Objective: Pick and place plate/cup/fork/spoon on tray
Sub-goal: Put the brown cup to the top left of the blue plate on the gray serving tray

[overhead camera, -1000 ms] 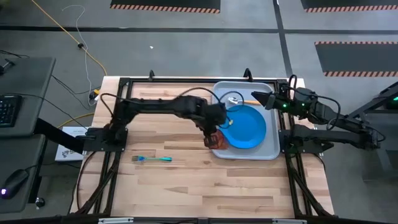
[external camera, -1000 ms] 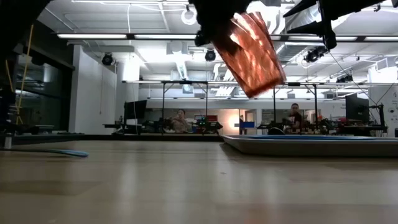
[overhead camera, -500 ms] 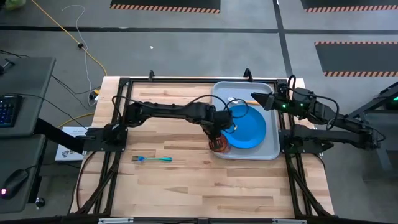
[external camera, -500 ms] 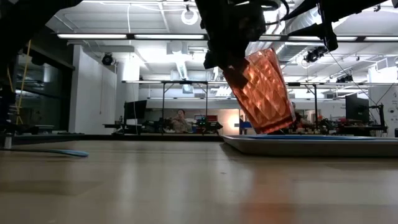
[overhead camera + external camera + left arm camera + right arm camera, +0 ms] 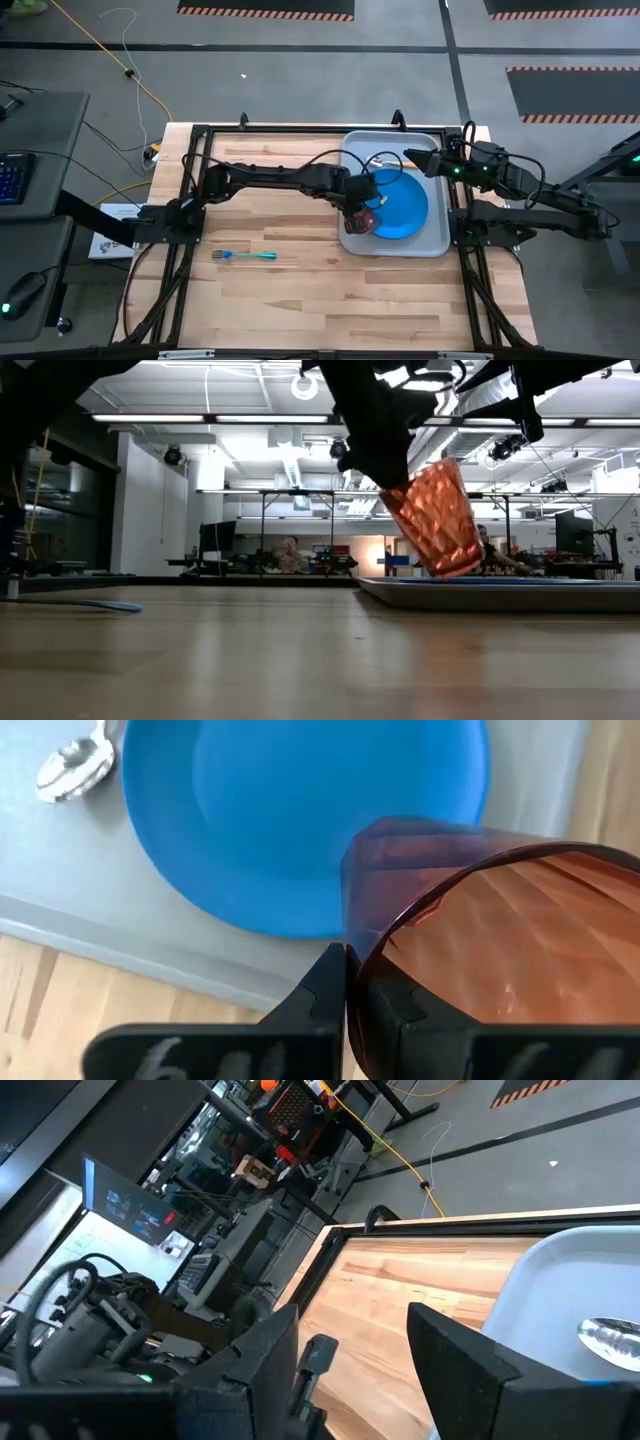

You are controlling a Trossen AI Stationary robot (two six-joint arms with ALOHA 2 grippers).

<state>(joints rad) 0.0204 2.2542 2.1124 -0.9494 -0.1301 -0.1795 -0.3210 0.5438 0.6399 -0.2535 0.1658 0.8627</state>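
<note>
My left gripper (image 5: 358, 210) is shut on the red-orange cup (image 5: 364, 219) over the near-left part of the light grey tray (image 5: 395, 135). In the low view the cup (image 5: 432, 517) is tilted, with its base just above the tray's rim (image 5: 500, 592). The blue plate (image 5: 402, 203) lies flat in the tray. The spoon (image 5: 378, 160) lies in the tray's far-left part. The teal fork (image 5: 245, 256) lies on the table to the near left. My right gripper (image 5: 415, 160) is open at the tray's far-right edge. My left gripper pinches the cup's rim wall (image 5: 352, 952), one finger (image 5: 322, 988) outside and one (image 5: 392, 1010) inside the cup. It comes from above and from the table's left, slanting down. The cup hangs tilted, base toward the tray; I cannot tell whether the base touches the tray.
The bare wooden table top (image 5: 300, 290) stretches to the tray's left and near side. Black frame rails (image 5: 190, 180) run along the table's edges. People sit in the room beyond the table (image 5: 290, 552).
My left gripper has carried the cup down and toward the table's right edge, from beside the tray's near-left corner to over the tray. The cup came nearly upright while dropping and is now tilted again, its base close above the tray.
</note>
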